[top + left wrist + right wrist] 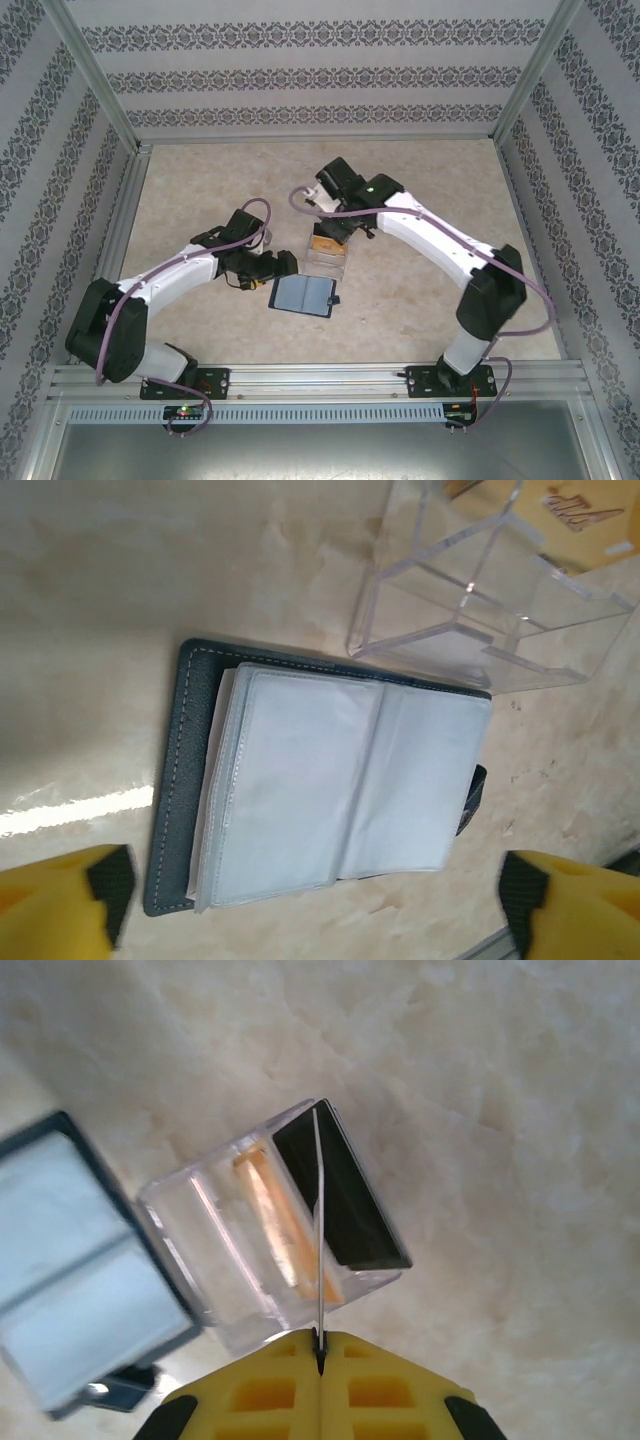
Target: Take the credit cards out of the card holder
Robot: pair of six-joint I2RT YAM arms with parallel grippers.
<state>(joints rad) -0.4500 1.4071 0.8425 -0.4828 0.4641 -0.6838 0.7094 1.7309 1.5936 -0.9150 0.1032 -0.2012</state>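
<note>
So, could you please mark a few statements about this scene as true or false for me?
1. The card holder lies open on the table. True.
2. The right end effector is shut on a thin card seen edge-on. True.
3. The left end effector is clamped on the card holder. False: its fingers stand wide apart, off the card holder.
4. The acrylic stand is empty. False: it holds a black card and an orange card.
</note>
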